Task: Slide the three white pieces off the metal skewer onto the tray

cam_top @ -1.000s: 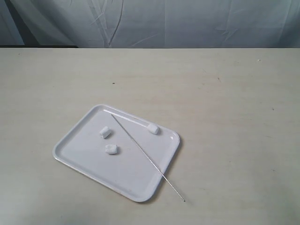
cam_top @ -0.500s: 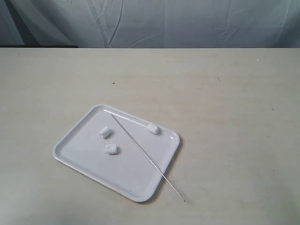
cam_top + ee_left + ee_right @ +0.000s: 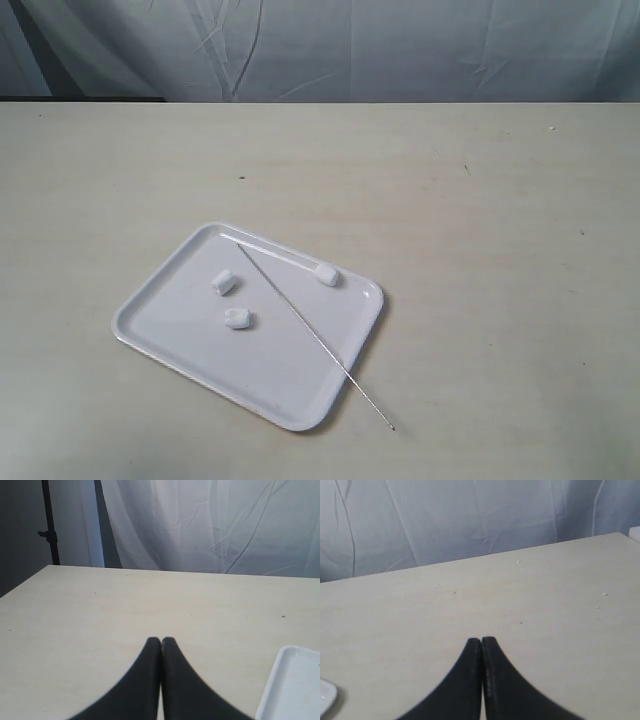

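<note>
The white tray (image 3: 170, 340) lies on the table, left of centre in the exterior view. Three white pieces rest loose on it: one (image 3: 224, 283) toward the left, one (image 3: 238, 319) nearer the middle, one (image 3: 327, 276) by the far rim. The thin metal skewer (image 3: 310, 332) lies diagonally across the tray, bare, its lower end poking past the rim onto the table. Neither arm shows in the exterior view. My left gripper (image 3: 161, 640) is shut and empty above bare table, with the tray's corner (image 3: 290, 690) at the edge of its view. My right gripper (image 3: 481, 640) is shut and empty too.
The pale tabletop (image 3: 480, 230) stretches around the tray on all sides. A grey-white curtain (image 3: 350, 50) hangs behind the table's far edge. A dark stand pole (image 3: 48, 525) is behind the table in the left wrist view.
</note>
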Robot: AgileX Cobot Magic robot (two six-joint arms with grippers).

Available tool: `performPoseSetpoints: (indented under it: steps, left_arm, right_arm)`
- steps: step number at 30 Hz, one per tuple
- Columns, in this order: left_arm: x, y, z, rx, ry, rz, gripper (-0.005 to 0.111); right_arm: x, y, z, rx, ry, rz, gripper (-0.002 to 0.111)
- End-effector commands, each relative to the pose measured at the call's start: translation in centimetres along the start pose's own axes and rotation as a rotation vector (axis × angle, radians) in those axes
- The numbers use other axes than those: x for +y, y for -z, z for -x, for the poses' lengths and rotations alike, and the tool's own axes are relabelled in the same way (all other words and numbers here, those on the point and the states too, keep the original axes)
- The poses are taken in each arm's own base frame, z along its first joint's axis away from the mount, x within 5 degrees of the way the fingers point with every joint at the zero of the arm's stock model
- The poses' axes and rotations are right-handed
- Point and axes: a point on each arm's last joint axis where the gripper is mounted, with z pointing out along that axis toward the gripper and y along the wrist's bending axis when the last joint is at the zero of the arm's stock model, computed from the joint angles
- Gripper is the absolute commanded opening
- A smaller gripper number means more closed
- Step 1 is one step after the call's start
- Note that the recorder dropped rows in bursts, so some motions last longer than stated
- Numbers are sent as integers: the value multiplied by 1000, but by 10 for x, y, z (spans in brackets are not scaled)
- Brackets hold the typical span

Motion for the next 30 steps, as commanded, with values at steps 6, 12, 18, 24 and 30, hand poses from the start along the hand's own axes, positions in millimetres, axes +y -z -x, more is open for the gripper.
performPoseSetpoints:
  steps: [6, 12, 18, 24, 30]
  left_arm:
    - [0, 0, 0, -13, 19, -5, 0]
    - [-3, 0, 0, -12, 17, -44, 0]
    - [-3, 0, 0, -12, 4, -46, 0]
    - [-3, 0, 0, -14, 8, -48, 0]
    - [-3, 0, 0, -14, 10, -48, 0]
  right_arm:
    - [-3, 0, 0, 1, 260, -36, -1]
    - [-3, 0, -1, 7, 260, -36, -1]
    - [-3, 0, -1, 5, 260, -36, -1]
    - [-3, 0, -1, 5, 257, -34, -1]
    - [-3, 0, -1, 5, 257, -34, -1]
